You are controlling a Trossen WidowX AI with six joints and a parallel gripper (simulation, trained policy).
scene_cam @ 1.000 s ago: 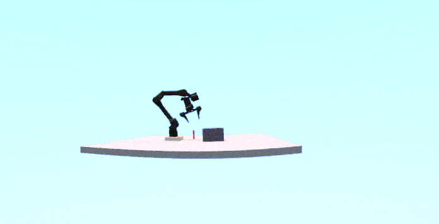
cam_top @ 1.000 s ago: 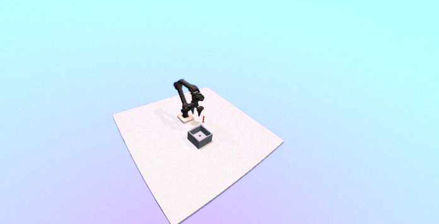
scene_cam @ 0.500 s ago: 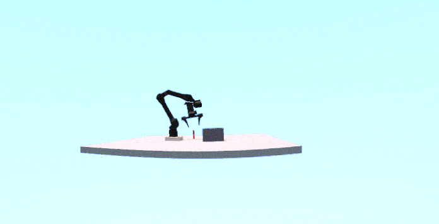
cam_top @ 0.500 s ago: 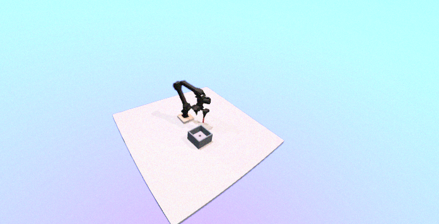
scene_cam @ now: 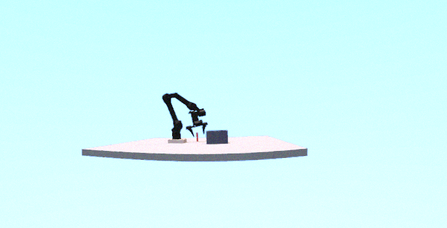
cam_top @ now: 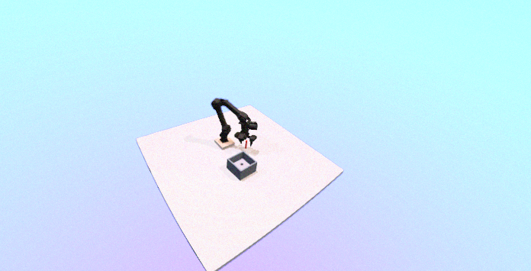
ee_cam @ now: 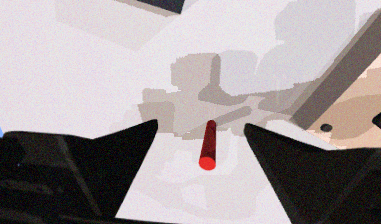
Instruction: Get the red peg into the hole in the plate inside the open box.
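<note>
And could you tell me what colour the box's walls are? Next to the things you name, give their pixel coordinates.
Dark blue-grey [cam_top: 233, 170] [scene_cam: 217, 137], best seen in the top view.

Surface Finish by Component

Arm: black, matt, plastic-like; red peg: smooth, even-coloured; box: dark, smooth, matt walls; table top: pale, matt, smooth; material cannot be determined.

One arm with one claw, one red peg, one box, one plate with one hole, one table.
</note>
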